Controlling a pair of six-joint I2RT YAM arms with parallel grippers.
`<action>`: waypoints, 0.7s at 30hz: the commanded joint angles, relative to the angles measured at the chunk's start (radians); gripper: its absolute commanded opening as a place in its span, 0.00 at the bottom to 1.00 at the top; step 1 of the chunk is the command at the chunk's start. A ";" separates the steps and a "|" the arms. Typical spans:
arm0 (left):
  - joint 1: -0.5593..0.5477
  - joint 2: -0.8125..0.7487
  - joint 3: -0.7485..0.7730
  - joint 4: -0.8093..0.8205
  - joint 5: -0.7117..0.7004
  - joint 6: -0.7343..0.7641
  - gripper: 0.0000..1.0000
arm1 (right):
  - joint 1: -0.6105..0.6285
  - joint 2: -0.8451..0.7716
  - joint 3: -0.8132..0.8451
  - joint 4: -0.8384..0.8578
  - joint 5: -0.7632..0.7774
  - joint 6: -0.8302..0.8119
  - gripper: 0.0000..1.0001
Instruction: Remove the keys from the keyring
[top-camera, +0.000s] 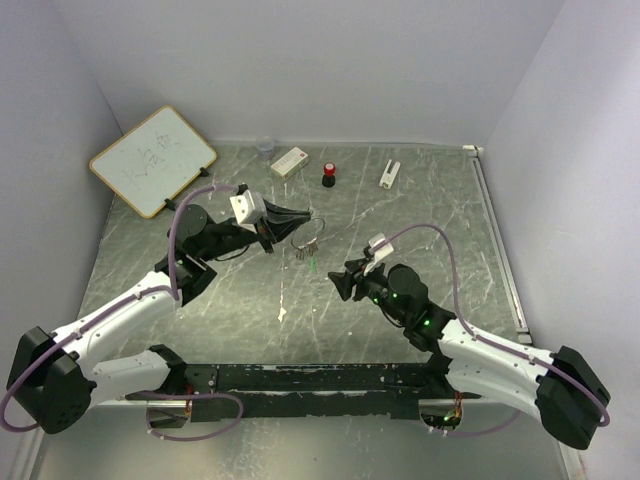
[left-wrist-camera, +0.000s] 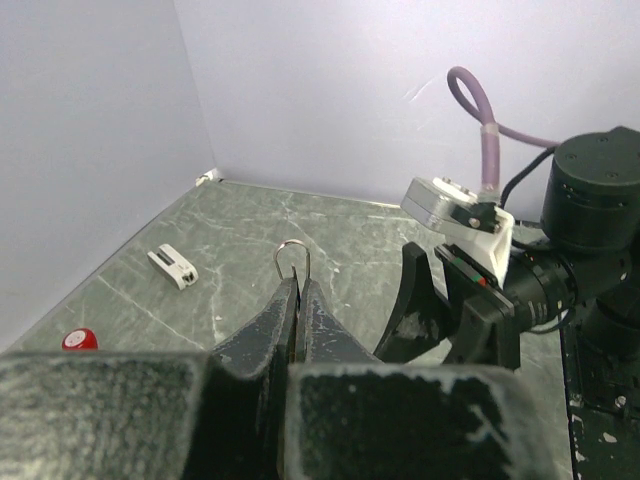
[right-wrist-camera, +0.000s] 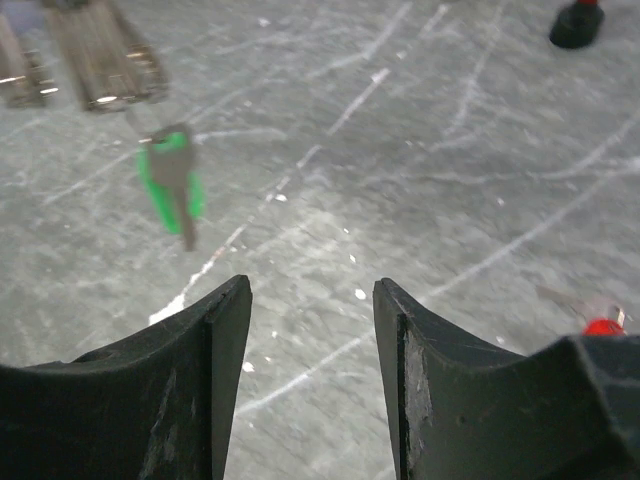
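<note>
**Silver keyring (left-wrist-camera: 291, 246) pinched in the left gripper (left-wrist-camera: 298, 285), right gripper (right-wrist-camera: 312, 290) open just short of it**

My landmark is the black cylinder (top-camera: 329, 176) with a red cap, which stands toward the back of the grey marbled table (top-camera: 440, 210).

On my overhead camera, the left arm reaches forward from its base and bends at the elbow. Its forearm runs rightward and ends nearer to me than the cylinder, to the cylinder's left. Its fingers are pressed fully together on the thin wire loop. In the left wrist view the loop's rounded top pokes out just past the fingertips.

The loop sits on the near side of the cylinder, slightly to its left. A blurred bunch of silver key blades (right-wrist-camera: 100, 55) hangs from it. The green key (right-wrist-camera: 170, 190) dangles lowest, head up and blade down.

My right arm stretches forward and leftward from its base. Its gripper points at the keys from a spot nearer to me than the cylinder. Its jaws stand moderately apart, and I see only table between them. The green key is ahead of them and off to one side, not touching either finger.
</note>
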 joint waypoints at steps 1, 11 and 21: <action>-0.014 -0.016 0.040 0.006 -0.025 -0.023 0.07 | 0.048 0.054 0.003 0.184 0.003 -0.051 0.54; -0.032 -0.009 0.046 0.013 -0.025 -0.020 0.07 | 0.124 0.184 0.052 0.302 0.097 -0.103 0.58; -0.057 -0.012 0.033 0.025 -0.042 -0.021 0.07 | 0.140 0.270 0.069 0.434 0.173 -0.129 0.56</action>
